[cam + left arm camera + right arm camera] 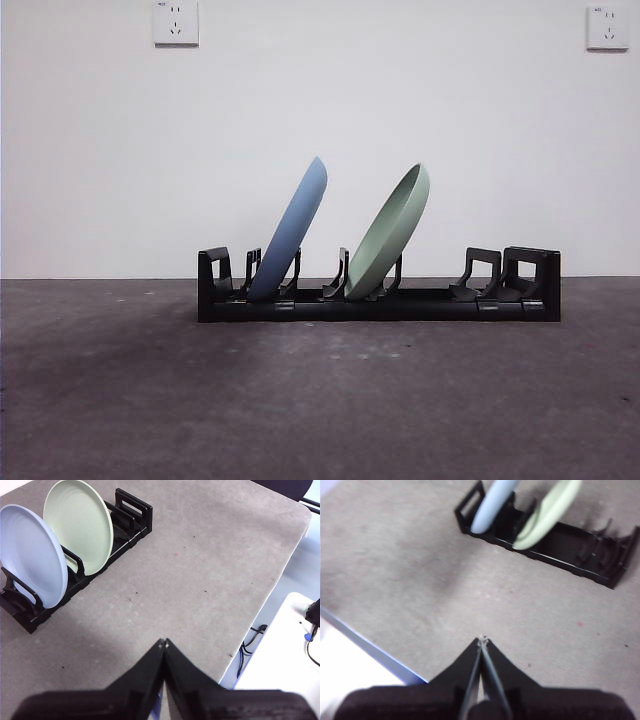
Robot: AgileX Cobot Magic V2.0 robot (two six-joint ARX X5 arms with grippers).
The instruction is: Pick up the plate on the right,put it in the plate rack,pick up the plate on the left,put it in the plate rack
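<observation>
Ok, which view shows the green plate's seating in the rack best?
The front view: the green plate stands edge-on, leaning right, its foot between prongs of the plate rack. The left wrist view shows its full face; the right wrist view only a blurred lower part.

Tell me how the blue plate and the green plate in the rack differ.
The blue plate is pale blue; the green plate is pale green. In the front view, the blue one sits near the left end of the plate rack; the green one sits near its middle. The blue one stands a little steeper. Both are round, rest between prongs and lean the same way.
</observation>
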